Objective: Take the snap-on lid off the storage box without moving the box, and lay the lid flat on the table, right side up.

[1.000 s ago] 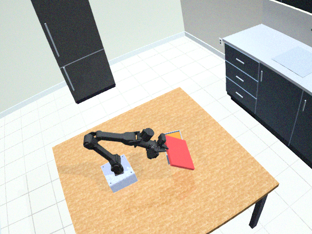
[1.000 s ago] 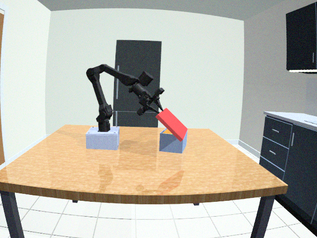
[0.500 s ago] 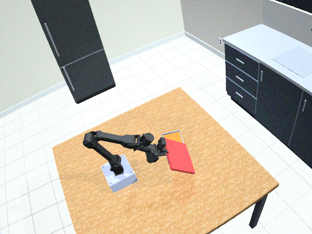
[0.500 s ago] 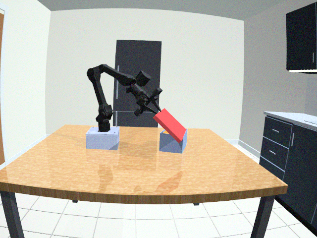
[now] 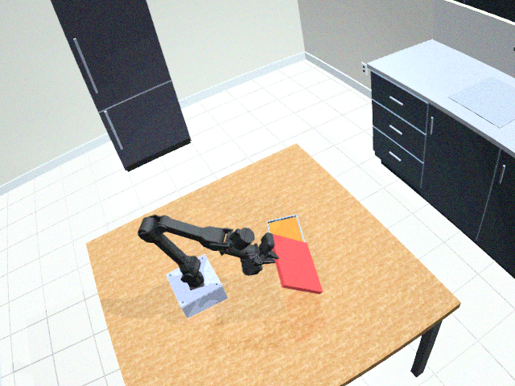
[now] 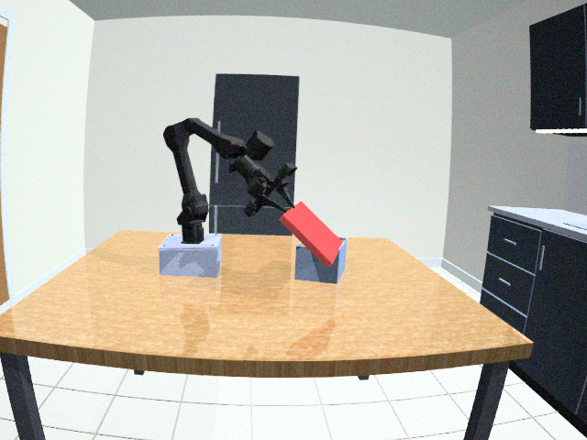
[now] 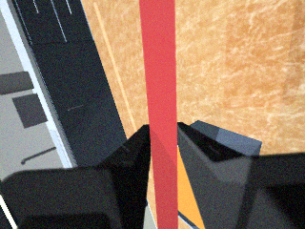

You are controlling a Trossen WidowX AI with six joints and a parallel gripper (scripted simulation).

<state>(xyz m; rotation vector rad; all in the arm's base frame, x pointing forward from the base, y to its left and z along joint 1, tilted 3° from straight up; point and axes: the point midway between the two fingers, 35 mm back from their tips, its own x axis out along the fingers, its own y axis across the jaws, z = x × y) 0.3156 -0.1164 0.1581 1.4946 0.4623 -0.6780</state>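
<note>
Red and slab-like, the lid (image 5: 296,264) (image 6: 313,233) (image 7: 162,72) runs outward from the fingers (image 5: 275,258) (image 6: 290,209), which are clamped on the edge nearest the arm (image 5: 183,232) (image 6: 182,160). That edge is the high one; from it the lid slopes down and away from the arm, so its far edge is the low one. The slope matches the downward slant of the wrist, and the lid's broad face looks upward and outward.

Below and partly behind it in the exterior view stands the blue-grey box (image 5: 301,232) (image 6: 309,265) (image 7: 233,139), upright on the bench (image 5: 232,332) (image 6: 189,307) (image 7: 248,62). From the top, the lid covers one part of the box and reaches past it toward the exterior camera's side, while orange shows in the uncovered part. The lid is off its seat; whether its low edge clears the box wall, I cannot tell.

The coming move, as I judge it, turns on that slope: the lid should go sideways past the box first, then be levelled by raising the far edge relative to the held one, and lowered flat. Dropping too soon could catch the box and shove it; letting go while tilted could flip the lid.
</note>
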